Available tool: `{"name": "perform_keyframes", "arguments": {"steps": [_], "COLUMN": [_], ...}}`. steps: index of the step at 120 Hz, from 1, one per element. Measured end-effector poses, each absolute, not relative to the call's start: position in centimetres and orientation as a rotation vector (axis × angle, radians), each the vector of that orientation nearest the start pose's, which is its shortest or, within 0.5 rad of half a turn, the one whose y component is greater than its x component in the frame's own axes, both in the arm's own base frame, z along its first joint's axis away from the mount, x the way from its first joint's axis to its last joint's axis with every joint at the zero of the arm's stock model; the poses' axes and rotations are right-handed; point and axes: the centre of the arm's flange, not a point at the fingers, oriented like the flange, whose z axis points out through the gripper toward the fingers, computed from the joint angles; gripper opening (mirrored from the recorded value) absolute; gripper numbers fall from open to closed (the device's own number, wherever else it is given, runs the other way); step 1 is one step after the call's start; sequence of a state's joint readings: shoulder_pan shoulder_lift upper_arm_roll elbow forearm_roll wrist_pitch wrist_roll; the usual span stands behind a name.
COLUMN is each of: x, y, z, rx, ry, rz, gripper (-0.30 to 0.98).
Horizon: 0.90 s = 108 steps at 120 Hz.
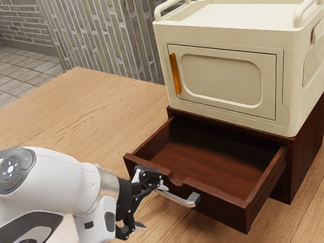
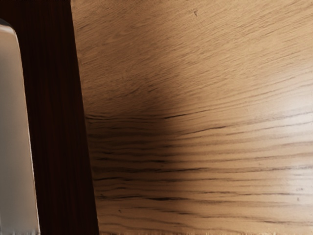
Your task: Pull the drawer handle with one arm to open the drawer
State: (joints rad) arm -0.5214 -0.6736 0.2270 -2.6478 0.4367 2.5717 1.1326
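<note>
White arm (image 1: 61, 182) at the exterior view's left, near side, carries the claw (image 1: 152, 206) with its fingers spread, one tip close to the left end of the metal handle (image 1: 178, 198); whether they touch cannot be told. Just right of the claw, the handle should prove rigid and smooth, liable to slip, and is best taken across mid-bar for a straight pull. Beyond it the drawer (image 1: 212, 193), probably moderately heavy, stands well out of the dark cabinet (image 1: 304, 157) on the bench (image 1: 86, 109).
</note>
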Motion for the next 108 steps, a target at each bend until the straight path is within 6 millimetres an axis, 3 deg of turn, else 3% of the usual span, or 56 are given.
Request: {"name": "perform_keyframes", "arguments": {"steps": [16, 48, 63, 84, 95, 108], "x": [35.8, 32.7, 31.5, 30.8, 31.8, 34.3], "y": [-13.0, -15.3, -16.7, -15.8, -15.5, -15.4], "z": [52.1, 57.3, 64.1, 74.8, 79.4, 82.6], "rx": [-1.685, -1.575, -1.552, -1.61, -1.69, -1.825], "ry": [2.033, 1.997, 1.941, 1.837, 1.799, 1.761], "rz": [-0.659, -0.726, -0.8, -0.864, -0.826, -0.723], "gripper": [0.56, 0.65, 0.67, 0.68, 0.68, 0.68]}}
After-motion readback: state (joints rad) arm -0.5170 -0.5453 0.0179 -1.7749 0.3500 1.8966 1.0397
